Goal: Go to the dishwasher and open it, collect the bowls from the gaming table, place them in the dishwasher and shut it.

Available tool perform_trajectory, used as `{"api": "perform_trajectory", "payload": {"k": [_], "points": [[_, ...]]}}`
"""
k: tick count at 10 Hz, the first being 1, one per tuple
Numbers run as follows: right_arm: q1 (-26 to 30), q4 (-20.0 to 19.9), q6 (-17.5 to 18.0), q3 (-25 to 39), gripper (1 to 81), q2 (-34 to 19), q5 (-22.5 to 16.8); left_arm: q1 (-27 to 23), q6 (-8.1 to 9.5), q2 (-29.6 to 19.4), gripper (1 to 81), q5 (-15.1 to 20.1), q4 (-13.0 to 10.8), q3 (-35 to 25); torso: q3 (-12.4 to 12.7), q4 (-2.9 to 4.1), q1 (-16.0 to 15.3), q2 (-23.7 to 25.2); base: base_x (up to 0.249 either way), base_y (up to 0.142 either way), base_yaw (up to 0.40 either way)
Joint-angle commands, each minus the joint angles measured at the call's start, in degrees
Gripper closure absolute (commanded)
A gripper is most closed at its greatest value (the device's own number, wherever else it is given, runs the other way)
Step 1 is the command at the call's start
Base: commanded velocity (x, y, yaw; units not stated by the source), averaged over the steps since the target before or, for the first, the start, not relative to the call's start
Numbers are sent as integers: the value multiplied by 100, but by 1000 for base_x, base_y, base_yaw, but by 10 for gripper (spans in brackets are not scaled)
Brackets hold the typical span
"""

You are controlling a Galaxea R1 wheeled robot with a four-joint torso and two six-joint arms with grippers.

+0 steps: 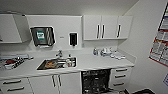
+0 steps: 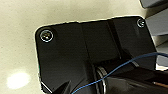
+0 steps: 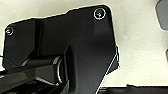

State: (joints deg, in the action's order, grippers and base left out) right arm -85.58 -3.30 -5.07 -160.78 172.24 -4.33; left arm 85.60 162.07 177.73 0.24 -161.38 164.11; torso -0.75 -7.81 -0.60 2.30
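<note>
Pincers: whether the left one or the right one is standing apart or together cannot be told from either wrist view, where pale speckled floor (image 2: pixel 17 30) is lying beneath each arm and a thin blue cable (image 2: pixel 120 68) is crossing the left wrist's dark fittings. Dishwasher (image 1: pixel 96 80): sitting under the white tabletop (image 1: pixel 100 62) in the head view, its door standing open so that the dark interior with wire racks is showing; it is lying between the white cabinet doors (image 1: pixel 62 83) with black handles on one side and a stack of white drawers (image 1: pixel 121 77) on the other; how it lies relative to either pincer cannot be told. Sink (image 1: pixel 57 63): a steel basin set into the tabletop beside and above the dishwasher, holding some indistinct items, with a tap (image 1: pixel 59 53) rising behind it. Dish rack (image 1: pixel 11 62): standing at the far left of the tabletop with something red in it. Bottles and small containers (image 1: pixel 107 53): grouping near the back corner of the tabletop, too blurred to identify. Wall fittings: a dark paper-towel dispenser (image 1: pixel 43 36) carrying a green label whose writing is too blurred to read, and a smaller black soap dispenser (image 1: pixel 73 39) hanging beside it. Upper cabinets (image 1: pixel 107 27): white doors with black bar handles hanging above the tabletop. Poster (image 1: pixel 160 42): hanging on the right-hand wall, showing red and blue blocks, its text being illegible.
</note>
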Motion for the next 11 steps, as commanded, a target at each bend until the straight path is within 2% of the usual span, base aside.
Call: {"api": "perform_trajectory", "payload": {"k": [1,6,7,8,10,11], "points": [[308,14,6,-40,10,-3,-332,-276,293,-158,10,423,-362,34,0,0,0,0,0,0,0],[300,5,6,-84,10,-12,-332,-285,293,-114,10,433,-362,-81,0,0,0,0,0,0,0],[308,5,6,-84,10,-12,-332,-241,293,-61,10,345,-362,-89,0,0,0,0,0,0,0],[317,-4,6,-84,10,-12,-332,-197,293,-9,10,207,-362,-54,0,0,0,0,0,0,0],[317,-4,6,-84,10,-21,-332,-127,293,97,10,-552,-362,-81,0,0,0,0,0,0,0],[326,-4,6,-84,10,-21,-332,-92,293,70,10,-517,-362,-89,0,0,0,0,0,0,0]]}}
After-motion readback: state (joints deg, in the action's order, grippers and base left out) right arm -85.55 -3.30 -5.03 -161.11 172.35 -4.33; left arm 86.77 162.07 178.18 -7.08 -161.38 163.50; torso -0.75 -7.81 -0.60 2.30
